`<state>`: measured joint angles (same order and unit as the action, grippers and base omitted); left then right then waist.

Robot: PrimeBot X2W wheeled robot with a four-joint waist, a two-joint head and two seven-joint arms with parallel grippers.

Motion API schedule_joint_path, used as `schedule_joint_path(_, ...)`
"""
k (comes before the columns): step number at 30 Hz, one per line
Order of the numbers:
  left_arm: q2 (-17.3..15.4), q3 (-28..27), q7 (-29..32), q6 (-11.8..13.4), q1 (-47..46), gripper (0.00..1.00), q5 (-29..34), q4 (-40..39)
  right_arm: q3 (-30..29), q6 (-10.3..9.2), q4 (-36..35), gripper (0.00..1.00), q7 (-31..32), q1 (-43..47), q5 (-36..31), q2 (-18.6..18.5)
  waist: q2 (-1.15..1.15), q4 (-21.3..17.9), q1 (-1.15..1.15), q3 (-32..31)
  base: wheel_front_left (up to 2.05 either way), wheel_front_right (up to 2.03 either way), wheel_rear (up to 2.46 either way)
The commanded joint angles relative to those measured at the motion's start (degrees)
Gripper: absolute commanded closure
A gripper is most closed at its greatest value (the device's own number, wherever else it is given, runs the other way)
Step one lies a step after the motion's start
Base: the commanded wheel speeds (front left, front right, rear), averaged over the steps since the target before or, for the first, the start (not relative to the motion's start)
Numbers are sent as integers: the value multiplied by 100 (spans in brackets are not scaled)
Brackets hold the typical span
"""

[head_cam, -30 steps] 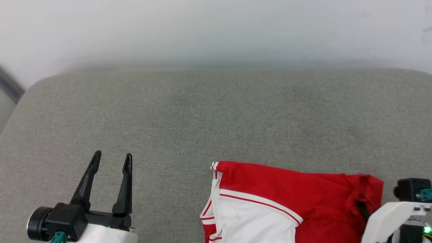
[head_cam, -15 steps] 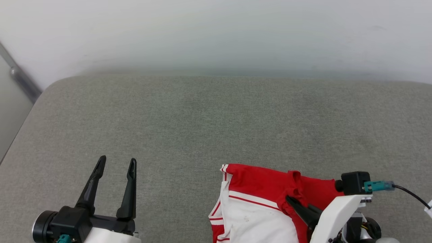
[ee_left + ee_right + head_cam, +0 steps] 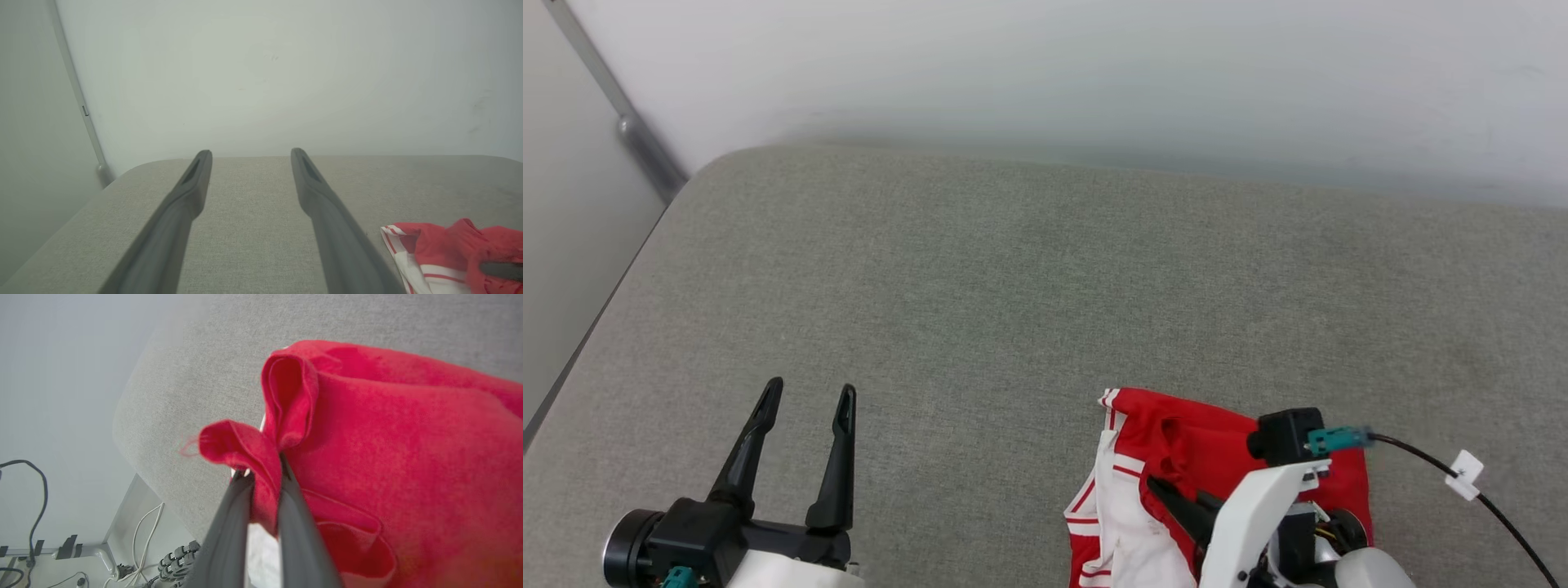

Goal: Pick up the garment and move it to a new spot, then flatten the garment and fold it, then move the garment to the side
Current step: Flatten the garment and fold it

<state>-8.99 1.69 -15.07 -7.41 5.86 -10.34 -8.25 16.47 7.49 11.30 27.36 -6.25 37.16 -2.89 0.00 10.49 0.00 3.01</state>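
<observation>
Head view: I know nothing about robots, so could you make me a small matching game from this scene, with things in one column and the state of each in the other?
Things
1. left gripper
2. right gripper
3. red and white jersey
4. white tag

States
A. being folded over on the grey padded surface
B. fixed on a black cable
C. open, holding nothing
D. shut on a fold of red cloth

Pairs: 1-C, 2-D, 3-A, 4-B
</observation>
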Motion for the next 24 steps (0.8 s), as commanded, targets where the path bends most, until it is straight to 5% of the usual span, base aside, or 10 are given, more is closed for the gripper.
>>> schedule_joint_path(1, -18, 1, -12, -5, -43, 0, -25, 3, 119, 0, 98, 68, -58, -134, -191, 5, 0, 37, 0, 38, 0, 0, 0)
schedule_joint_path(2, -16, 0, -12, -5, -51, 0, -28, 3, 227, 0, 160, 0, -68, -194, -351, 6, 0, 48, 0, 51, 0, 0, 0)
schedule_joint_path(10, -42, -55, -12, -5, -74, 0, -5, 10, 915, -1, -74, 0, -61, -408, -217, -7, 0, -31, 0, 65, 0, 0, 0)
schedule_joint_path(16, -25, -64, -12, -5, -109, 0, 7, -9, 502, 0, -192, 0, -182, -713, -987, 1, 0, -226, 0, 51, 0, 0, 0)
schedule_joint_path(24, 125, -160, -12, -5, -188, 0, -224, -76, 275, -1, -683, 0, -1007, -1065, -1981, -912, 0, -548, 0, 81, 0, 0, 0)
